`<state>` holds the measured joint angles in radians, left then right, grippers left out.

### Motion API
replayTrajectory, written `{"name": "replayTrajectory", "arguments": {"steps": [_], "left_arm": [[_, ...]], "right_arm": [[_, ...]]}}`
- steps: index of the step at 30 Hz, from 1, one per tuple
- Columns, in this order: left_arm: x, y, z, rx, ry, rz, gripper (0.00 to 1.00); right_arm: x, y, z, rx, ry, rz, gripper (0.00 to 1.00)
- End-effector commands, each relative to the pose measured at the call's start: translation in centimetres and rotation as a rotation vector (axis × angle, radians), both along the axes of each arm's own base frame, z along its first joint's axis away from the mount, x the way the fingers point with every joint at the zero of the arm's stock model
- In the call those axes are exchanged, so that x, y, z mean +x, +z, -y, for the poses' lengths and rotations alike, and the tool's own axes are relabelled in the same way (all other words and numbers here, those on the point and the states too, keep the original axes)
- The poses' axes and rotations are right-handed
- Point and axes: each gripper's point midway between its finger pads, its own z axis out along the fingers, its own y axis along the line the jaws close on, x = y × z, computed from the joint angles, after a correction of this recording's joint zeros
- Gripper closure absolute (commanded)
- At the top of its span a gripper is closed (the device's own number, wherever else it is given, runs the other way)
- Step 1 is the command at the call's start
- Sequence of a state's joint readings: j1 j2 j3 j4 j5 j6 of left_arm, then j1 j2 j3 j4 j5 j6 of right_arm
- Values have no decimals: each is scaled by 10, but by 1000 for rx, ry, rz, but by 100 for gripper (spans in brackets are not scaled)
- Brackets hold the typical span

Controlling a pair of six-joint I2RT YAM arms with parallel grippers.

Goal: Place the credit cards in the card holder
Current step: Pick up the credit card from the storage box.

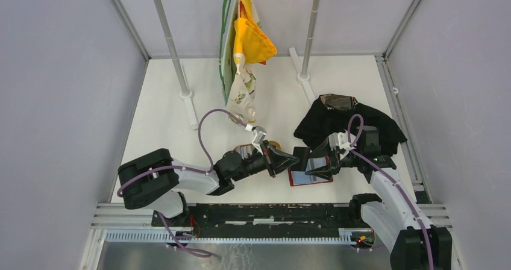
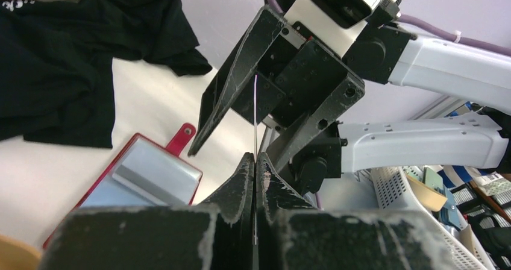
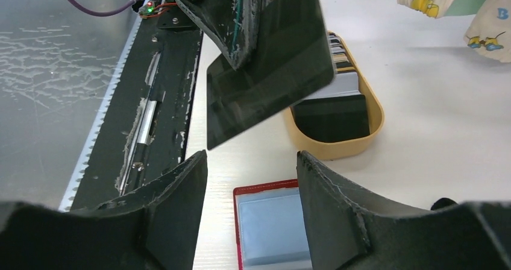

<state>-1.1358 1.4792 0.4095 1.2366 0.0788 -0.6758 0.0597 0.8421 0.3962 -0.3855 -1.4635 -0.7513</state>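
Observation:
The red card holder (image 1: 310, 177) lies open on the table with pale cards in its clear sleeves; it also shows in the left wrist view (image 2: 144, 173) and the right wrist view (image 3: 265, 222). My left gripper (image 1: 293, 158) is shut on a black credit card (image 3: 271, 65), held on edge above the table, seen edge-on in the left wrist view (image 2: 255, 116). My right gripper (image 3: 252, 158) is open, empty, well above the holder, facing the card. More cards (image 3: 337, 110) sit in a tan tray (image 3: 337, 148).
A black cloth (image 1: 349, 122) lies behind the right arm. Coloured clothes (image 1: 247, 47) hang from a rack whose two poles (image 1: 175, 47) stand at the back. The tan tray (image 1: 275, 144) sits beside the left gripper. The black base rail (image 1: 271, 213) runs along the near edge.

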Motion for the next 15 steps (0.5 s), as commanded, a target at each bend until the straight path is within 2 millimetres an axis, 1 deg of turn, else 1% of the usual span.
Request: {"name": "replayTrajectory", "arguments": {"steps": [1,4,5,11,13,15], "left_arm": [[5,48,9,-174,16,73,98],[8,42,13,-174,21,72,98],[8,44,13,-185,21,75,98],[10,34,16,-180,17,71,98],[9,31,16,-173,14,71,98],[8,28,17,-166,9,74,98]], "right_arm": [[4,19,-5,7,18,-13,39],[5,17,-8,-11,12,-32,41],[6,18,-9,-14,9,-33,42],[4,23,-10,-7,16,-34,48],[4,24,-10,-4,19,-32,53],[5,23,-10,-2,13,-41,64]]}}
